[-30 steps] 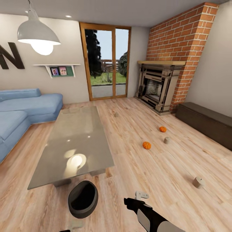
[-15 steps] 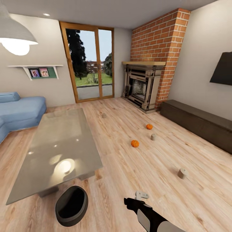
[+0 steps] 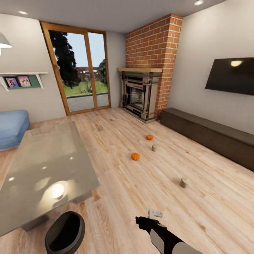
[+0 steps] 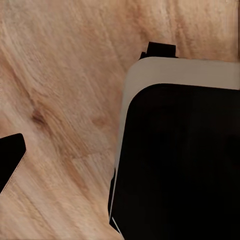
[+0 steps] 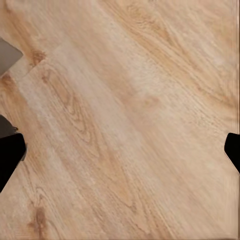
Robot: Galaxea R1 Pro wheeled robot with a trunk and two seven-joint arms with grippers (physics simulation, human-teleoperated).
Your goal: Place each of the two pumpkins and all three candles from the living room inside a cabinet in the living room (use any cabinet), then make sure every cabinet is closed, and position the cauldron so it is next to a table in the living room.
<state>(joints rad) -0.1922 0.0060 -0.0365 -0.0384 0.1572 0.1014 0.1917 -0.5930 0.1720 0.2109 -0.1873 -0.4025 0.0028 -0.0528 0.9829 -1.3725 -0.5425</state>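
Orange against the pale plank floor (image 3: 197, 211), the two pumpkins lie out in the open: the nearer pumpkin (image 3: 135, 156) in mid-room and the farther pumpkin (image 3: 149, 137) closer to the fireplace (image 3: 139, 93). The three candles are on the floor too: one candle (image 3: 184, 182) nearest the robot, a second candle (image 3: 154, 147) between the pumpkins, and a third candle (image 3: 100, 128) near the far end of the grey glossy surface (image 3: 42, 169). None of the five is in the cabinet (image 3: 211, 135), the long dark-brown unit along the wall under the television (image 3: 231, 76); its front panels look shut from this angle.

The cauldron (image 3: 65, 235) stands on the floor just beside the near corner of the surface, so that part of the task appears to be satisfied as things lie.

The right gripper (image 5: 120, 150) hangs over bare planks with its jaws spread wide and nothing between them. The left wrist view shows floor, one dark fingertip at the edge and a large dark body with a pale rim; whether the left jaws are wide or narrow cannot be told.

So all five stowings are yet to be done, then a check of the cabinet fronts.
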